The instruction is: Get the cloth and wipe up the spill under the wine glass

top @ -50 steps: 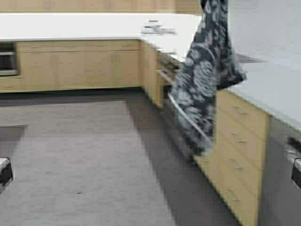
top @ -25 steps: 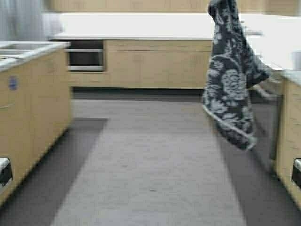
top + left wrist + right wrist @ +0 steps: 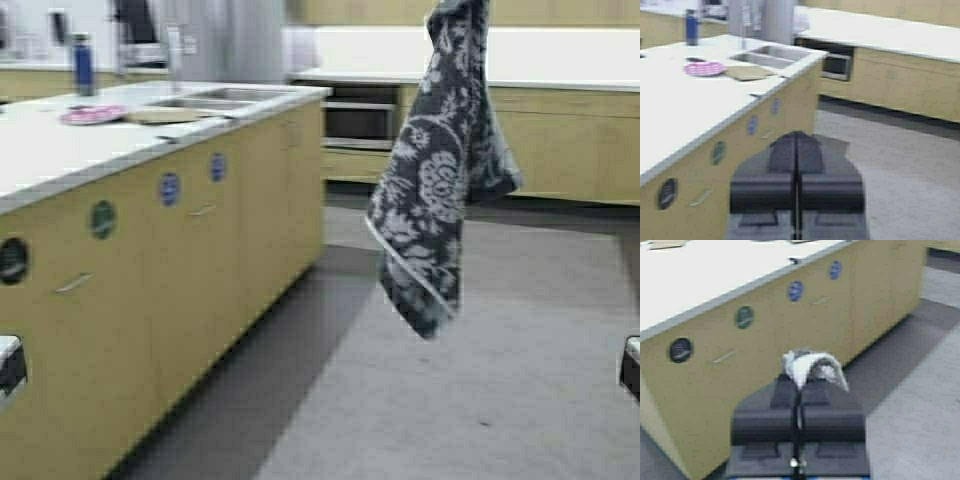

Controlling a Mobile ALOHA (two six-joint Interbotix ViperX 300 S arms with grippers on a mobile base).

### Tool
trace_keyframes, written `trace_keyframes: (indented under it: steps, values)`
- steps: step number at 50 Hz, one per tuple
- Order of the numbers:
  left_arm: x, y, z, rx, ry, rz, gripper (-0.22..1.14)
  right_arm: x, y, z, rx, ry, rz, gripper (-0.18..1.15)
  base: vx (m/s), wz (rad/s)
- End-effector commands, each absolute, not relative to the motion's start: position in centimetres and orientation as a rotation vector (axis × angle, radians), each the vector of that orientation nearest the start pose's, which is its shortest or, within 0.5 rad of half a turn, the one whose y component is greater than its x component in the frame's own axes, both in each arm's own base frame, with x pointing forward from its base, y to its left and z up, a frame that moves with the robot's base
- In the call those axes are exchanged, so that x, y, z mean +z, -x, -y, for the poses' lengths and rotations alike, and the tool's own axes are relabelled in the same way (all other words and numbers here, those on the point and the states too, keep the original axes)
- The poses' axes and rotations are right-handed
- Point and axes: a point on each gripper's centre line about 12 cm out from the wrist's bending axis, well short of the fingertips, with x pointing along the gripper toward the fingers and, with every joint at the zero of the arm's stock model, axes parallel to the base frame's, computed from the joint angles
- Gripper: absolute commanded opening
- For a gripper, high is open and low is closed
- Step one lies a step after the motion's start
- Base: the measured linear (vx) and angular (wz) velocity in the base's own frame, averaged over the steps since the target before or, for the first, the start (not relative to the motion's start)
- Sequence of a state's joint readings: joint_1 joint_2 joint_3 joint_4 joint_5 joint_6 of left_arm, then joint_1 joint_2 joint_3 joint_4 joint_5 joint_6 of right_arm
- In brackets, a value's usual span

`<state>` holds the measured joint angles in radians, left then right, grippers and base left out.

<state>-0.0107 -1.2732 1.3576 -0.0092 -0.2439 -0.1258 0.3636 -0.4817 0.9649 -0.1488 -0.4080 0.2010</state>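
The island worktop [image 3: 60,150] runs along the robot's left; no wine glass is visible. The cloth [image 3: 440,180] hangs high in front, limp and light, likely to sway as it is carried. The right hand [image 3: 797,385] pinches a top fold; a bunched grip suits wiping. The left hand [image 3: 796,165] is pressed together, empty

The left gripper [image 3: 797,170] has its jaws pressed together, empty. Beyond them an island counter [image 3: 685,107] carries a pink plate [image 3: 704,68] and a sink [image 3: 771,53].
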Motion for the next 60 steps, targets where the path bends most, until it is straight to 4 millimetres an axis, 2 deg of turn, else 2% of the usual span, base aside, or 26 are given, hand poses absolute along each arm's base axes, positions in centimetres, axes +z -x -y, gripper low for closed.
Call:
trace_keyframes:
  steps: [1,24,43,60]
  values:
    - [26.9,-15.0,0.1,-0.017,0.137,0.154,0.03,29.0,-27.7,-11.2,0.42,-0.063,-0.033,0.06,0.08,0.42]
    - [27.3,-15.0,0.1,-0.018,0.138,0.17,0.03,29.5,-27.9,-11.2,0.42,-0.065,-0.018,0.06,0.08,0.4]
    - [27.3,-14.9,0.1,-0.019,0.138,0.186,0.03,28.0,-27.7,-11.2,0.418,-0.057,-0.06,0.06,0.1,0.36]
    - [27.4,-14.7,0.1,-0.021,0.155,0.195,0.03,27.9,-28.0,-11.3,0.42,-0.053,-0.066,0.06,0.12,0.31]
